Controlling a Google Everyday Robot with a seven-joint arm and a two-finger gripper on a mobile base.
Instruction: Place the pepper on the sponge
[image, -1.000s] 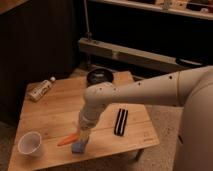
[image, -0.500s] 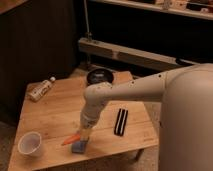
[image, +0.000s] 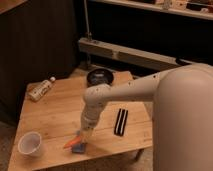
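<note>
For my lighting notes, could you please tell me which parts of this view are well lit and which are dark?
Camera view: the wooden table is warmly lit; the pepper and sponge near its front edge stand out, with the pincer holding the pepper; the cabinet behind lies in deep shadow.

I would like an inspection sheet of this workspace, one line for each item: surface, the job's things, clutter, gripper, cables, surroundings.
Surface: wooden table, light planks.
Job's things: pepper is held by its right end in the gripper, at the sponge near the front edge; whether it rests on the sponge cannot be told.
Clutter: white cup at front left; bottle on its side at back left; black bowl at the back; black ridged block on the right.
Gripper: gripper is low, holding the pepper at the sponge.
Cables: nothing seen.
Surroundings: dark cabinet behind on the left; metal rail behind the table.
</note>
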